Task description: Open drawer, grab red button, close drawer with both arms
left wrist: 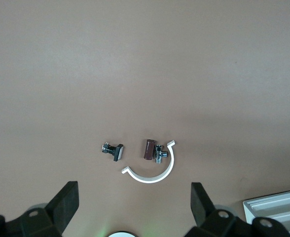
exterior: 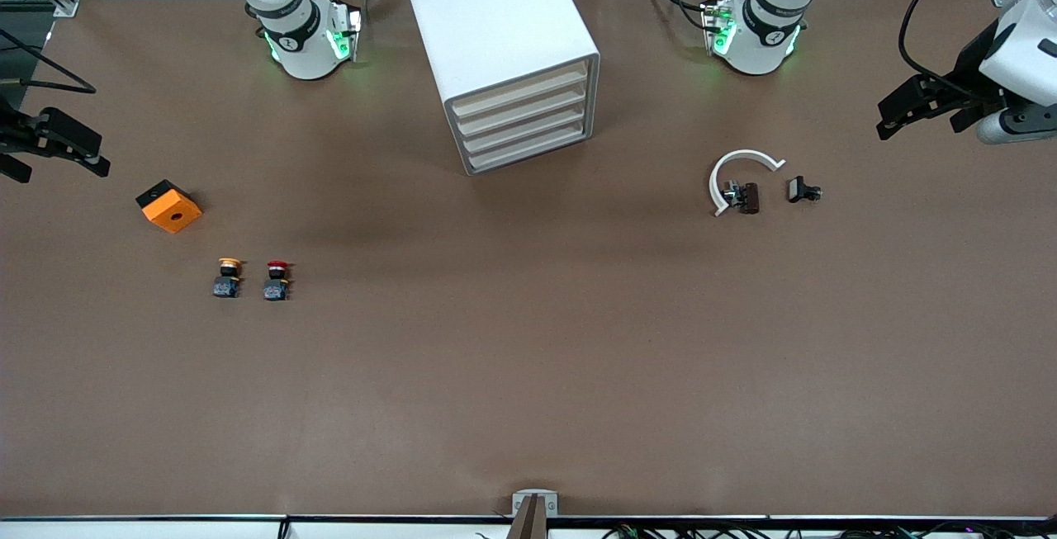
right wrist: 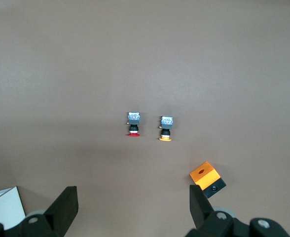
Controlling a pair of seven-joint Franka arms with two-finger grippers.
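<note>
The button [exterior: 277,280] lies on the surface [exterior: 528,374], red cap on a dark body, just beside an orange-capped twin [exterior: 227,276]. Left gripper [exterior: 917,106] and right gripper [exterior: 49,147] hang wide apart, holding nothing, over their own ends.

white curved clip [left wrist: 152,176], brown part [left wrist: 148,148], black part [left wrist: 114,150]

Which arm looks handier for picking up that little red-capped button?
Probably the right. Its open pincer waits over the table's edge at the end where the red button stands, and its wrist view shows the button. The left pincer, also open, waits over the other end.
</note>
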